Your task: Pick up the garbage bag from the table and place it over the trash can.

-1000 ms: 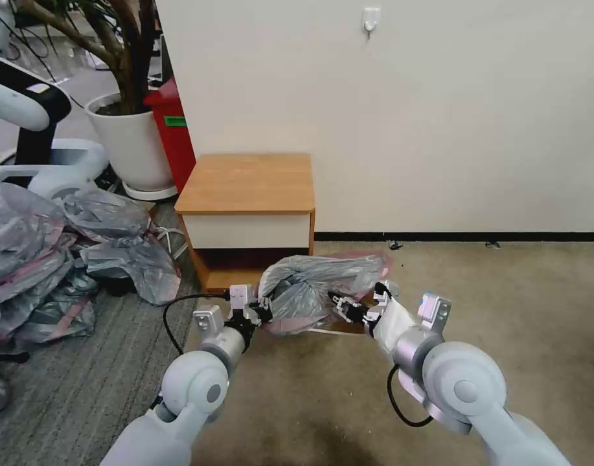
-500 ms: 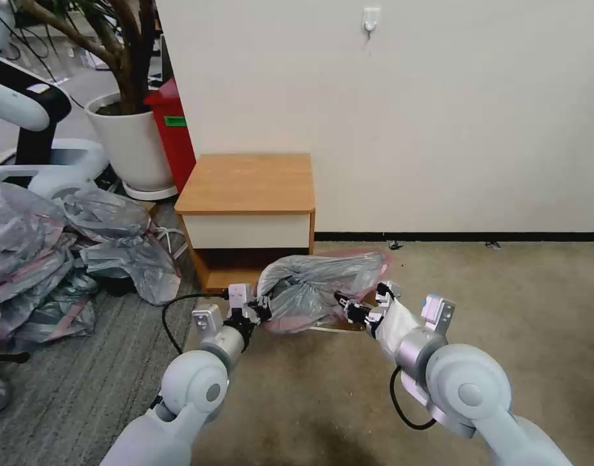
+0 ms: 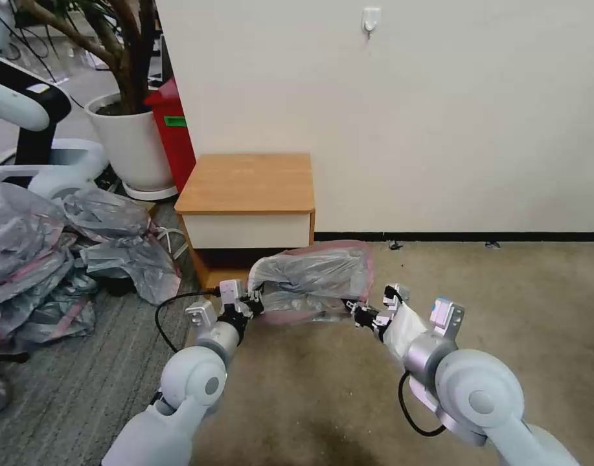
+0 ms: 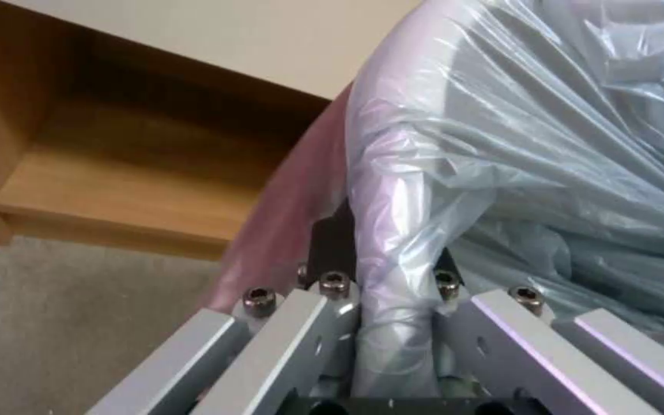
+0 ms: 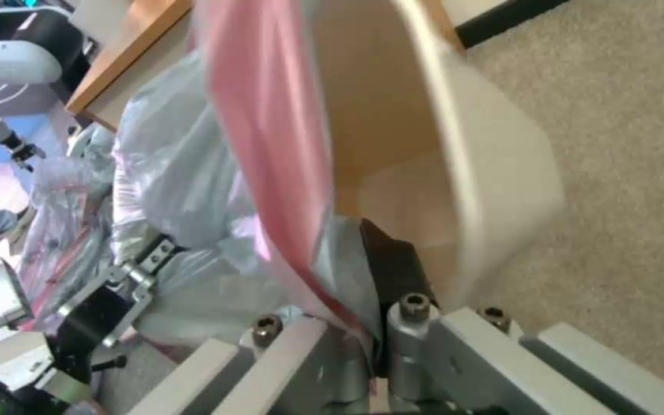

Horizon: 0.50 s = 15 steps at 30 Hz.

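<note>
Cream wall (image 3: 439, 116), beige carpet (image 3: 504, 291), potted tree (image 3: 125, 97), red bin (image 3: 173, 133)

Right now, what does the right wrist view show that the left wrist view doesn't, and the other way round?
Right wrist view alone: the trash can, its cream wall and inside beside the bag's pink band, and the left hand farther off. Left wrist view alone: the table's open shelf gap. Both: the garbage bag, pinched in that arm's own hand; the right hand grips at the pink band.
</note>
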Available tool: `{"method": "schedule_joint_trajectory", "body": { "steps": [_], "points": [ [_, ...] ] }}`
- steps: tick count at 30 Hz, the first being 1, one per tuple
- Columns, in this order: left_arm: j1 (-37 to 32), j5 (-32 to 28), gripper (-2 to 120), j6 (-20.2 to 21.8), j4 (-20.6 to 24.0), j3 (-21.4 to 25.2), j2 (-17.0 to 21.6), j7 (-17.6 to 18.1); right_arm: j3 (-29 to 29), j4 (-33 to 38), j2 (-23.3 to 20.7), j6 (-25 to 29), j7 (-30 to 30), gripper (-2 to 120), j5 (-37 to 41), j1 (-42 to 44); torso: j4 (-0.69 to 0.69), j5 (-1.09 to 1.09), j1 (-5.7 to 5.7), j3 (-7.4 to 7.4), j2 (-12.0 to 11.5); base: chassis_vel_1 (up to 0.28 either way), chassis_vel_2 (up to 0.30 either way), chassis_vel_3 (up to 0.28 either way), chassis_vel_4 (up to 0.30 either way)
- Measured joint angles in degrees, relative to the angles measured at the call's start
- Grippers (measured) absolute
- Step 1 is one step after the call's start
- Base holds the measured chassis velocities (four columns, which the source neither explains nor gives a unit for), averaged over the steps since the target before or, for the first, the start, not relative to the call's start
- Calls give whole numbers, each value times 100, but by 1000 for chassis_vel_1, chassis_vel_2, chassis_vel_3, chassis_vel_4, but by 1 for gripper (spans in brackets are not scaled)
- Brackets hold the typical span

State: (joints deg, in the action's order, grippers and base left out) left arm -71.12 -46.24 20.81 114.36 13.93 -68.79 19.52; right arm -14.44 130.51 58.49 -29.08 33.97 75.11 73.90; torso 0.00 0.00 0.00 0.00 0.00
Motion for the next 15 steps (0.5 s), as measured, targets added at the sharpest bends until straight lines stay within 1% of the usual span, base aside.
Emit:
{"method": "schedule_joint_trajectory", "body": {
  "steps": [11,12,14,15],
  "points": [
    [34,-318,3,-35,11,221,53,133,-188,58,-120,0,-8,0,27,129,0,0,0,0,0,0,0,0,0],
    [30,-358,3,-35,27,250,73,136,-208,57,-123,0,1,2,26,140,0,0,0,0,0,0,0,0,0],
    [12,-511,3,-22,83,334,113,139,-246,29,-128,0,2,12,22,167,0,-1,0,0,0,0,0,0,0],
    [12,-511,3,-22,83,334,113,139,-246,29,-128,0,2,12,22,167,0,-1,0,0,0,0,0,0,0]
  ]
}}
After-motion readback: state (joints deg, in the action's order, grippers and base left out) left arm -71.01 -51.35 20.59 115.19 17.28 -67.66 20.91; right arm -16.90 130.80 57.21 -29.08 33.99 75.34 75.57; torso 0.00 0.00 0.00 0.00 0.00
